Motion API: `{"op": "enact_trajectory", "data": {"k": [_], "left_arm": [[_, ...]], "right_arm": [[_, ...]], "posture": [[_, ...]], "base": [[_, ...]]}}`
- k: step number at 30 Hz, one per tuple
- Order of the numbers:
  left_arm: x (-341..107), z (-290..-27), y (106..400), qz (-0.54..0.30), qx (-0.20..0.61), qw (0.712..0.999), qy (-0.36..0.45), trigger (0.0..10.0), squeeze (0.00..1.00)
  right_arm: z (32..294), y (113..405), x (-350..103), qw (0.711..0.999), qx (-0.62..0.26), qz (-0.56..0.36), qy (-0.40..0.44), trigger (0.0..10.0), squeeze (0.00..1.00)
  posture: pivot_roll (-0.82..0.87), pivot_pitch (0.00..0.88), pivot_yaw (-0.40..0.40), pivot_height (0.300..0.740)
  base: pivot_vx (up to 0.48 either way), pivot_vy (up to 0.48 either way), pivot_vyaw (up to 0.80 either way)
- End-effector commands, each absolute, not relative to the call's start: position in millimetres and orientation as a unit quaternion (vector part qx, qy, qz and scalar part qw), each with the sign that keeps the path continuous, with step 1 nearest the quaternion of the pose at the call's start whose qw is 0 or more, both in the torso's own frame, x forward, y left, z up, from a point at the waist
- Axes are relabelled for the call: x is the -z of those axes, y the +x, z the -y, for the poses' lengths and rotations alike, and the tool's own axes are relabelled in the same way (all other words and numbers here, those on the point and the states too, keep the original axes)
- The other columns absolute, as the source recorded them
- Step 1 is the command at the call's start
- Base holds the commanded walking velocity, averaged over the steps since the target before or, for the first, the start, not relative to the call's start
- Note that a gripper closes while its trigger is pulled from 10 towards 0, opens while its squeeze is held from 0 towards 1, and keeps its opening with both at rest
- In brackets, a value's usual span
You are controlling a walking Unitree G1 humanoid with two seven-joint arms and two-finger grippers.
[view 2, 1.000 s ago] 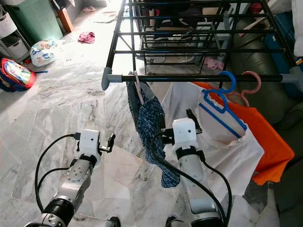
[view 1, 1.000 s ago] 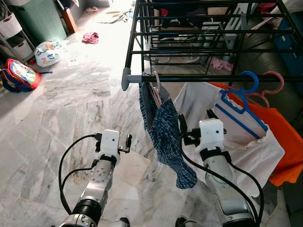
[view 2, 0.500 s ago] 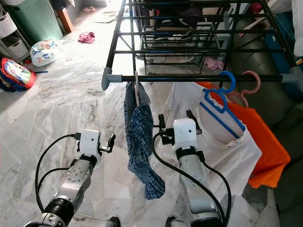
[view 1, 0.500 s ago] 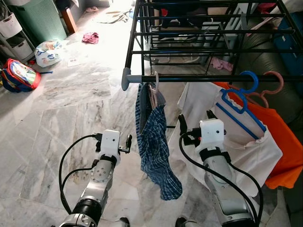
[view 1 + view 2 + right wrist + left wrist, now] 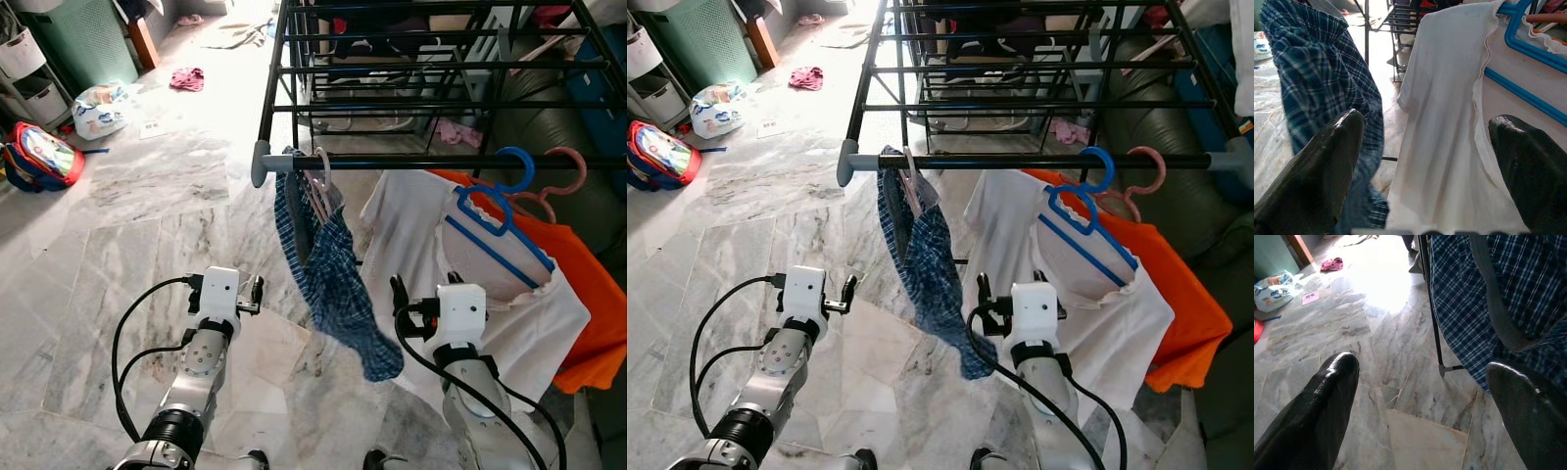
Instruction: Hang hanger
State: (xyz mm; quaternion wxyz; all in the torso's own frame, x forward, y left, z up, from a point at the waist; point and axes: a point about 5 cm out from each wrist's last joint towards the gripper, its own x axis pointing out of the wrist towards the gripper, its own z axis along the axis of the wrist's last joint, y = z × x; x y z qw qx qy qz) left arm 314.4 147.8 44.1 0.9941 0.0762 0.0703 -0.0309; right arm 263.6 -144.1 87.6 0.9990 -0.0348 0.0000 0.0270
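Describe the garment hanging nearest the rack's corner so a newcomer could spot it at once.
Find the black drying rack and follow its front rail to the grey corner cap. Beside it hangs the blue checked garment on a pale hanger, the only patterned piece; its neighbours are a plain white shirt and an orange one.

A black drying rack (image 5: 1038,162) crosses the upper scene. From its front rail hangs a pale hanger (image 5: 912,176) carrying blue plaid shorts (image 5: 926,264), tilted aslant. Beside them a white T-shirt (image 5: 1058,284) hangs on a blue hanger (image 5: 1087,220), with an orange garment (image 5: 1185,304) behind. Below, the left gripper (image 5: 844,294) and right gripper (image 5: 1019,299) hover over the marble floor (image 5: 745,206), both with jaws apart and empty.
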Motion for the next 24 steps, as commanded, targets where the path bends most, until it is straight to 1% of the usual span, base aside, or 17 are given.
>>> {"op": "enact_trajectory", "data": {"k": [1,5,24], "left_arm": [[-37.0,-149.2,310.7,-0.09,0.023,0.993,0.078,10.0,0.0],[-36.5,-148.2,311.1,-0.093,0.023,0.993,0.076,10.0,0.0],[-36.1,-150.9,311.1,-0.097,0.018,0.992,0.073,10.0,0.0]], "right_arm": [[142.1,261.0,-89.0,0.999,-0.028,0.0,-0.027,10.0,0.89],[141.2,261.0,-89.2,0.999,-0.029,-0.002,-0.024,10.0,0.89],[133.6,266.9,-91.7,0.999,-0.044,0.001,-0.023,10.0,0.89]], "posture": [[-0.03,0.195,0.07,0.74],[-0.03,0.195,0.067,0.74],[-0.02,0.19,0.066,0.74]], "base": [[0.0,0.0,0.0],[-0.18,0.0,0.0],[-0.303,0.0,0.0]]}}
